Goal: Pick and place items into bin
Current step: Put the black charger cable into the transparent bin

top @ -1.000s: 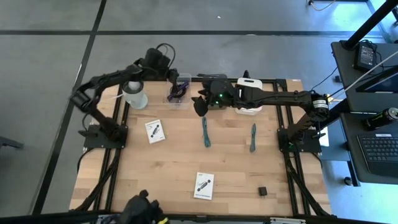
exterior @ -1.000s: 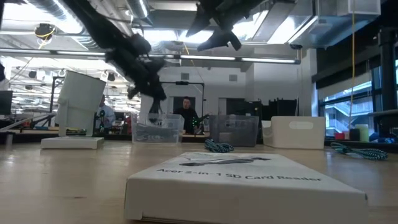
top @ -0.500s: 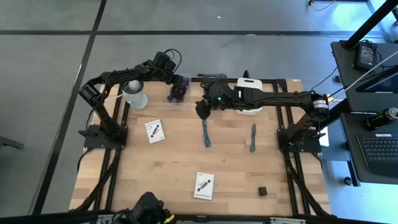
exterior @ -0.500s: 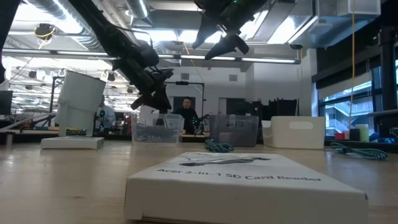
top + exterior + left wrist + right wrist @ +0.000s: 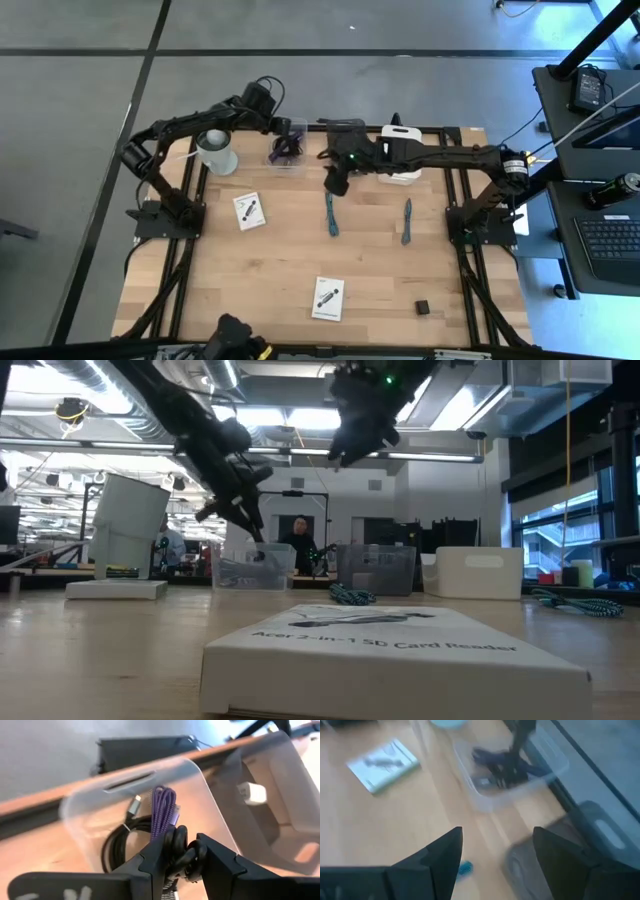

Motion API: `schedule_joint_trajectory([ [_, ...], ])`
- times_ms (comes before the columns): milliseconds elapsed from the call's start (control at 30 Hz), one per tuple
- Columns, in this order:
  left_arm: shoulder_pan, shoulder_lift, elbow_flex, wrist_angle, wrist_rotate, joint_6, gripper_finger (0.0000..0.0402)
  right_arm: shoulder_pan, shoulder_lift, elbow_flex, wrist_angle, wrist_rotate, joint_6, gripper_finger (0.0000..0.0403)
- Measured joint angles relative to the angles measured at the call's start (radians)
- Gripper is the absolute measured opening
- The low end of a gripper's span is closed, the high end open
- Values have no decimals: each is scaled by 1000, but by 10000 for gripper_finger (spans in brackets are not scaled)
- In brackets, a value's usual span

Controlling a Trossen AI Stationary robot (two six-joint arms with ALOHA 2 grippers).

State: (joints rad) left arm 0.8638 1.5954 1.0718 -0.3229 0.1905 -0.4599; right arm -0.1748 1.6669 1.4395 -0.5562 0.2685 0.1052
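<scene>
Items for the task are split between a clear bin (image 5: 286, 150) at the far edge of the desk (image 5: 280, 270) and the open wood. Inside that bin lie a purple strap (image 5: 163, 810) and a black coiled cable (image 5: 116, 851), and the left gripper (image 5: 283, 128) hovers right over it; the left wrist view shows its jaws clenched on a loop of black cable just above the bin's contents. To the bin's right stand a second, greyish clear bin (image 5: 347, 160) and a white box (image 5: 401, 165). The right gripper (image 5: 337, 186) hangs over the desk near the grey bin, above the far end of a teal strap (image 5: 330, 213), and its jaws are spread apart with nothing between them. A second, grey-teal strap (image 5: 407, 221) lies farther right, well apart from the first. One white card (image 5: 249, 210) rests on the left part of the desk, another white card (image 5: 327, 297) near the front edge, and a tiny black cube (image 5: 423, 307) sits to its right. A pale cup (image 5: 216, 152) stands left of the clear bin.
</scene>
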Motion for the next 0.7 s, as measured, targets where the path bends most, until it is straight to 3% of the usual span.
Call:
schedule_joint_trajectory([
  [133, -19, -44, 1, -2, -64, -29, 102, -34, 0, 0, -75, -32, -88, 245],
  [400, -29, -5, 1, -13, 28, -147, 106, -100, 0, 0, -111, -199, -178, 245],
  [700, -45, 31, 1, -18, 29, -158, 163, -120, 0, -29, -160, -248, -222, 245],
])
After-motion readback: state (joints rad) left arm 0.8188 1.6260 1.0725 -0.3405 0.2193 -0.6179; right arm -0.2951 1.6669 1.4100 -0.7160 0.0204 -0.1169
